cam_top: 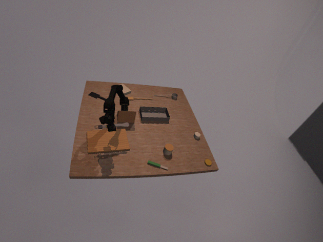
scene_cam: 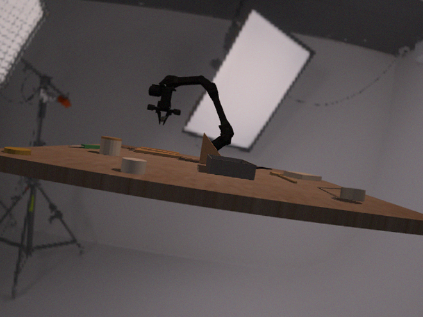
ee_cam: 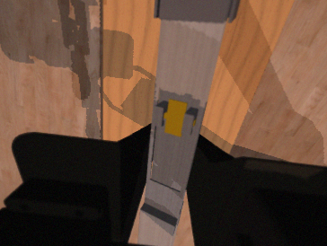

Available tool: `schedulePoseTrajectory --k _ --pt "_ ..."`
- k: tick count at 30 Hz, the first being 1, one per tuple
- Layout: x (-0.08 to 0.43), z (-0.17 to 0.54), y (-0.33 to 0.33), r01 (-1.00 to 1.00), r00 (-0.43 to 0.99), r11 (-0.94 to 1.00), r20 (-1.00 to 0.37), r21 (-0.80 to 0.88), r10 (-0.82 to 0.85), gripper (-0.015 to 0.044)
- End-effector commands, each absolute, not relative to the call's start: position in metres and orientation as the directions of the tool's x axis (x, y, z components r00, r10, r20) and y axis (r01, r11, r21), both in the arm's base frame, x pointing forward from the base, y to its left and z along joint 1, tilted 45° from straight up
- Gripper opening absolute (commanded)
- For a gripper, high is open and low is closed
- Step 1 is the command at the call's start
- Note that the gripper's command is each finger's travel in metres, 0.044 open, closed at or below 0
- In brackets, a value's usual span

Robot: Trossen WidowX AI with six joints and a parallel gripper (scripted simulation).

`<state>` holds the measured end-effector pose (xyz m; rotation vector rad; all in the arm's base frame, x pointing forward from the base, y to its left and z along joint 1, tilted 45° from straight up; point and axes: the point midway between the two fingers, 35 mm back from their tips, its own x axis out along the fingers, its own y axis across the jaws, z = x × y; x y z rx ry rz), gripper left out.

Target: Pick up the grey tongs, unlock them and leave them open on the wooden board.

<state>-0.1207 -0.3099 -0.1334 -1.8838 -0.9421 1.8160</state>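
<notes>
My gripper is shut on the grey tongs, which show a yellow piece between small dark brackets in the wrist view. The tongs are held about level, high above the table. Their arms look closed together; whether the lock is engaged cannot be seen. The wooden board lies below them in the wrist view. The grey roasting tin stands apart from the board, with nothing across it.
A brown wedge-shaped block stands between the tin and the arm. A jar with an orange lid, a green-handled knife, a white cup and a yellow disc lie apart from the board.
</notes>
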Motion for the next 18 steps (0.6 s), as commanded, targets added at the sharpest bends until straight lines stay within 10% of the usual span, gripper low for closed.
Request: schedulePoseTrajectory --k 1,18 --pt "-0.1427 -0.1321 -0.303 0.161 -0.052 -0.714 -0.728 -0.681 0.683 -0.015" --pt "-0.1407 -0.1372 -0.3046 0.17 -0.362 -0.682 -0.688 -0.712 0.628 -0.015"
